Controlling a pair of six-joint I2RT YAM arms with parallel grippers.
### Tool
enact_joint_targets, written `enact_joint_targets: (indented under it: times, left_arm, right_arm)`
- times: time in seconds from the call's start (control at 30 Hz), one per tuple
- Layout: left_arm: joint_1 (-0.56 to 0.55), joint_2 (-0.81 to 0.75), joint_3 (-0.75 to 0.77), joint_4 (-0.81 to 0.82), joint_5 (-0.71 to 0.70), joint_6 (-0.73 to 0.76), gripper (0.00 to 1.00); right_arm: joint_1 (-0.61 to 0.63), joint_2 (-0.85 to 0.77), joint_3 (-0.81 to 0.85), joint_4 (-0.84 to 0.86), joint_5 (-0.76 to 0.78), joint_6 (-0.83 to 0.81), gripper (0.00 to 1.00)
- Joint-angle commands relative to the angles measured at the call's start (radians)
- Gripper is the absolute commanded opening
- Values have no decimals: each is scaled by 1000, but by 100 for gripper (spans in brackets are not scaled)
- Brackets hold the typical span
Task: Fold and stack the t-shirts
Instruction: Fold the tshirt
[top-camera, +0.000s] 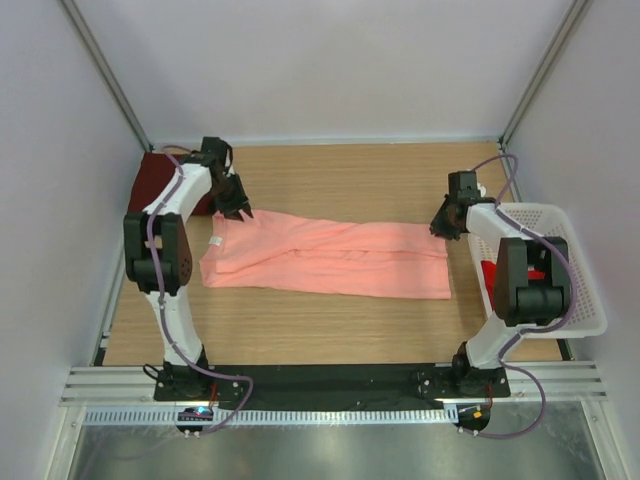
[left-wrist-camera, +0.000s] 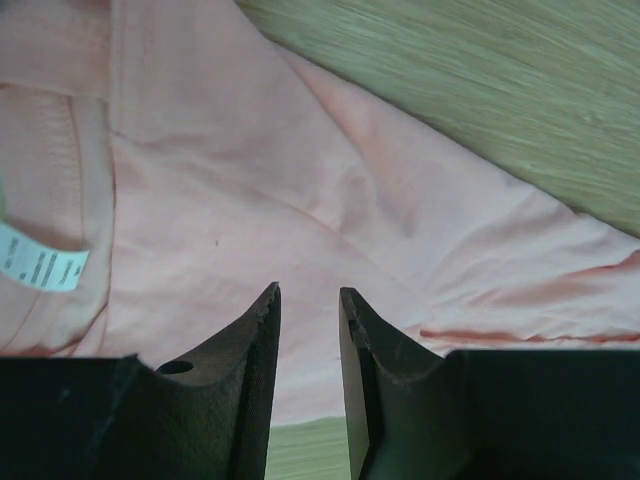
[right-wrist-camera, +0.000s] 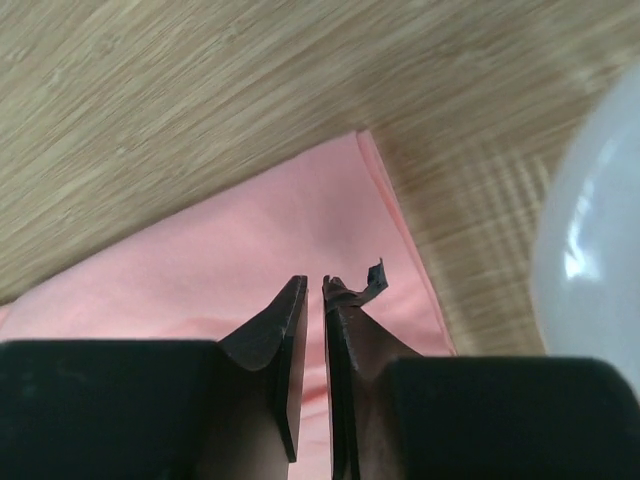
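Observation:
A salmon-pink t-shirt (top-camera: 330, 258) lies folded into a long band across the table. In the left wrist view the pink t-shirt (left-wrist-camera: 300, 180) shows its white neck label (left-wrist-camera: 40, 265). My left gripper (top-camera: 238, 208) hovers over the shirt's far left corner. In its wrist view the left gripper (left-wrist-camera: 308, 290) is open with nothing between the fingers. My right gripper (top-camera: 443, 225) is over the far right corner. The right gripper (right-wrist-camera: 314, 280) stands open by a narrow slit, with the pink cloth (right-wrist-camera: 250, 270) below it. A dark maroon t-shirt (top-camera: 150, 185) lies at the back left. A red t-shirt (top-camera: 490, 272) sits in the basket.
A white perforated basket (top-camera: 575, 270) stands at the right table edge, close beside the right arm, and shows as a blurred white basket (right-wrist-camera: 595, 200) in the right wrist view. Bare wooden table (top-camera: 350, 180) lies behind the pink shirt and in front of it.

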Motion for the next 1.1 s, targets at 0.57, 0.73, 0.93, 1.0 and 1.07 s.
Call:
enact_joint_targets:
  times: [0.57,0.73,0.93,1.0,1.07]
  left_arm:
    - [10,295,211,-74,-349,-123,30]
    - [9,240,222,-52,-232,-88,32]
    - [-2,109,246,-84,-155,-50,37]
    - [-8,66,233,-92,-155,-41,38]
    - [-13,40,202,-107,-156,-34,39]
  right_arm:
    - [0,126,64,141,229,-115,19]
    - [33,29,66,141,115,-142,22]
    - [84,-47,78,43,57,-99,22]
    - [90,-58,66,26,50,-74,22]
    - [90,-58,42,15,52,-63,22]
